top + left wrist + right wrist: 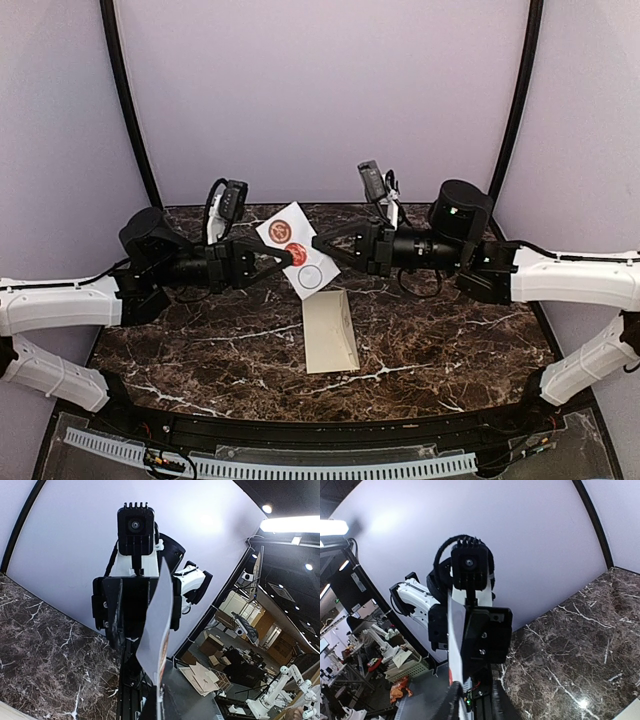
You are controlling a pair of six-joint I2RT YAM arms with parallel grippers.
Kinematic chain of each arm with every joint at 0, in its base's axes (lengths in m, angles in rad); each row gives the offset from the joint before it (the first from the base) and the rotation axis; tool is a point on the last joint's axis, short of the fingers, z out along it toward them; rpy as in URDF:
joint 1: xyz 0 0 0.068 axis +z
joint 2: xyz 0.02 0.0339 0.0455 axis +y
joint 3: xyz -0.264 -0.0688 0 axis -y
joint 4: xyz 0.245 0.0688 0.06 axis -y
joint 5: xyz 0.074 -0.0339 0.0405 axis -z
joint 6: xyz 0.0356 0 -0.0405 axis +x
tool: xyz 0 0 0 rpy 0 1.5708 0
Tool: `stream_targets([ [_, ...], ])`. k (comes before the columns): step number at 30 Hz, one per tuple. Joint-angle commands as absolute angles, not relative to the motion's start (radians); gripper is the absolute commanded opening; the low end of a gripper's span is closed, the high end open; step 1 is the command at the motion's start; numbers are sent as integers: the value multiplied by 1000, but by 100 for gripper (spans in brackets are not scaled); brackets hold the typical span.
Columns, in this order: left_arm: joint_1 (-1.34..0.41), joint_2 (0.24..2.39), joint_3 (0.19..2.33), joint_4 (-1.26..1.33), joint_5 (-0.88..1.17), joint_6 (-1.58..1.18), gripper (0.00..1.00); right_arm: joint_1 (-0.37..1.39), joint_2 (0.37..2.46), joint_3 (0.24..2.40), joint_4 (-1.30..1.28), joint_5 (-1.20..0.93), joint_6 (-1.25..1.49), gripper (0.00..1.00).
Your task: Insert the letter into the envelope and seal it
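The cream envelope [330, 331] lies flat on the marble table [450, 340], in front of the two grippers. The letter is not in view. A white sticker sheet [296, 252] with two red seals and one empty circle hangs in the air between the arms. My left gripper [286, 259] is shut on its left side. My right gripper [319, 244] is opening at its right edge. In the left wrist view the sheet [157, 625] stands edge-on between the fingers. It also shows edge-on in the right wrist view [454, 640].
Both arms stretch across the back half of the table, wrists facing each other. Lilac walls close in the back and sides. A black rail [300, 428] and a white slotted strip [280, 465] run along the near edge.
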State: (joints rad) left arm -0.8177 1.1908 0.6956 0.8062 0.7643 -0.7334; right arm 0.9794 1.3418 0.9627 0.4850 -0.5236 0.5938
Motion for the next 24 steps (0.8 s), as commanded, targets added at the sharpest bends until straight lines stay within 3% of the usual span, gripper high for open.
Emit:
stream_targets([
  [1,-819,1158,691,833,728,-716,0,972,1305,967,409,-469,557,33],
  [5,-818,1158,726,707,646,-701,0,975,1252,973,313,-386,516,57],
  [9,-817,1161,752,601,577,-684,0,978,1210,967,245,-329,481,71],
  [14,-818,1191,746,669,695,-710,0,978,1243,996,221,-351,476,76],
  [18,-817,1212,735,754,797,-744,0,977,1286,1026,217,-382,471,75],
  [20,-818,1218,734,766,818,-747,0,977,1308,1041,226,-429,473,70],
  [22,-818,1220,736,754,821,-740,0,976,1326,1051,240,-475,476,57],
  [24,-818,1219,737,735,816,-729,0,976,1334,1050,256,-497,485,33],
])
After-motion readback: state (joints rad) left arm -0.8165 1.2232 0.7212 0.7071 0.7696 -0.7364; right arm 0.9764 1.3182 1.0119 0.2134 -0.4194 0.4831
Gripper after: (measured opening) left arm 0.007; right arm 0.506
